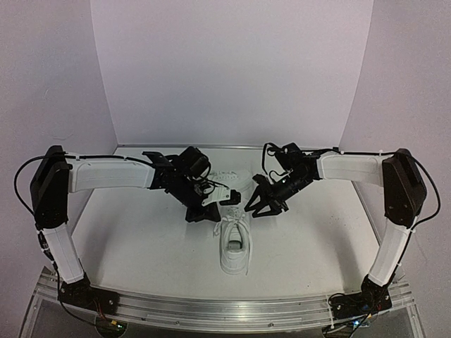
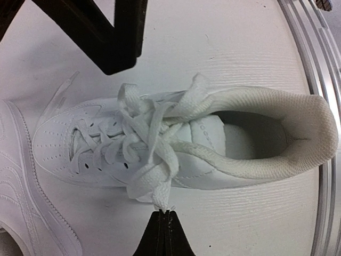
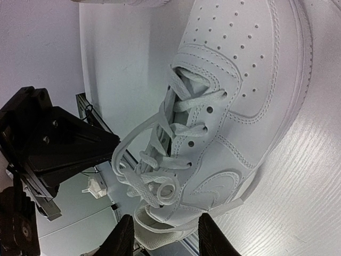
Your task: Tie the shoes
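The nearer of the shoes (image 1: 235, 246) lies mid-table, its heel toward the near edge and its toe away. Its white laces (image 2: 144, 144) are bunched in loose loops over the tongue. My left gripper (image 2: 164, 214) is shut on the end of a lace loop at the shoe's side, and the lace runs taut into the tips. My right gripper (image 3: 168, 240) stands open on the shoe's other side, its fingers (image 3: 125, 237) wide apart beside the laces and gripping nothing. The second shoe (image 1: 227, 180) lies just beyond, partly hidden behind both grippers.
Both arms meet over the middle of the white table (image 1: 141, 232). An aluminium rail (image 1: 211, 310) runs along the near edge, close behind the shoe's heel (image 2: 319, 122). White walls (image 1: 232, 70) enclose the back and sides.
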You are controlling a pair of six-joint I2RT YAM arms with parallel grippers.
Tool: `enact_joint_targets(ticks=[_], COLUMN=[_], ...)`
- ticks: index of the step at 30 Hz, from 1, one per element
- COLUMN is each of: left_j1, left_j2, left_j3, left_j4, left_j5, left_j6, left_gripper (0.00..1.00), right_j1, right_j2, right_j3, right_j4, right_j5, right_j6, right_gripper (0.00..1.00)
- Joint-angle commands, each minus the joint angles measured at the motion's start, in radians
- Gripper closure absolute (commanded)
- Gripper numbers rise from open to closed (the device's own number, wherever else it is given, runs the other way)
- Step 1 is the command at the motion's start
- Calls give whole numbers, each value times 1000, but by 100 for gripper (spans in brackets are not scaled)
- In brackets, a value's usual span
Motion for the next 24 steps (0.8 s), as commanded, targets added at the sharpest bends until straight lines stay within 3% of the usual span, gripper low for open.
enact_joint_targets(ticks=[1,24], left_j1=[-15,-77], left_j2=[-59,-149], left_j3=[-23,-169], left_j4=[-48,-189], left_j5=[-10,-32], left_j6=[-16,-64], left_gripper=[100,100], right_j1=[-4,-4], right_j2=[-38,-14], right_j3=[18,48], right_j4=[-9,-7], right_j5=[3,-14], right_j6=[-21,-34], right_gripper=[62,63])
